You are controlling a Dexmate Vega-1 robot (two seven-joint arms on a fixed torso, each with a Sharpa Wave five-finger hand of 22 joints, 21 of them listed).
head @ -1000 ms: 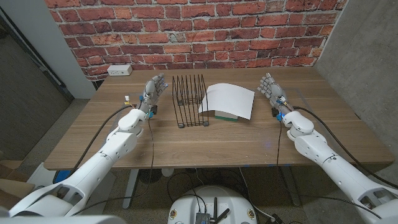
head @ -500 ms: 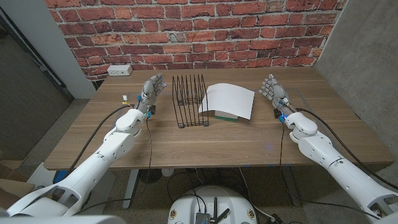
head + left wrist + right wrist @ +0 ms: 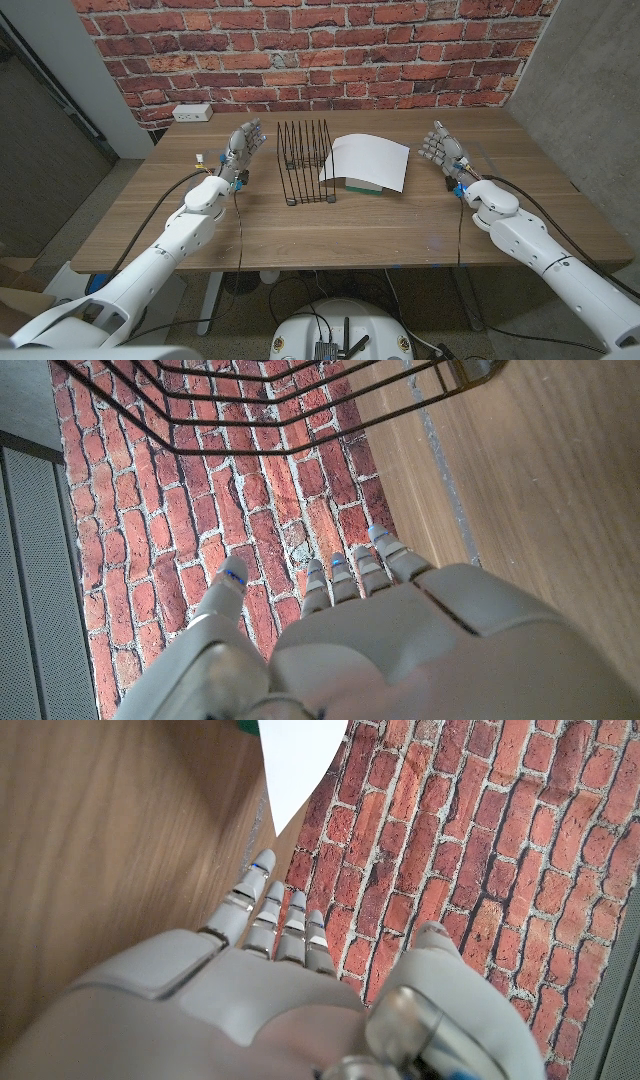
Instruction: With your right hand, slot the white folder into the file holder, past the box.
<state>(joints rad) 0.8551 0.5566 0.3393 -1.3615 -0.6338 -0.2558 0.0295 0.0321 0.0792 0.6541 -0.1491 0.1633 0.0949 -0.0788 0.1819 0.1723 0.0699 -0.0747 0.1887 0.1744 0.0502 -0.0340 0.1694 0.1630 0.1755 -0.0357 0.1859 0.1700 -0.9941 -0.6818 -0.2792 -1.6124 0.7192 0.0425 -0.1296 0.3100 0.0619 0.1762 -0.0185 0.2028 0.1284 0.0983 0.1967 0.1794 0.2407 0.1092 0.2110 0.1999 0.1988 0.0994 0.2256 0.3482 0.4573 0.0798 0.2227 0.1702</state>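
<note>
White folder (image 3: 367, 161) lies tilted near the middle of the wooden table (image 3: 330, 225), propped on a green-edged box (image 3: 359, 186) beneath it and just beside the black wire file holder (image 3: 305, 160), which stands on the folder's left. Right hand (image 3: 441, 152) stands close beside the folder on its right side, fingers spread and holding nothing; the right wrist view shows those fingers (image 3: 268, 915) pointing toward the brick wall (image 3: 310, 50), with a corner of the folder beyond them. Left hand (image 3: 243, 147) waits on the far side of the holder, fingers likewise apart and empty, the holder's wires visible ahead of it in the left wrist view. A white power outlet (image 3: 192, 112) sits at the table's back edge. Judged from this layout, the task stands at its first step: the approach, with no grasp yet made. The next move calls for the right hand to travel leftward to the folder's near edge, pinch it, lift it clear of the box and lower it upright between the holder's wires.
</note>
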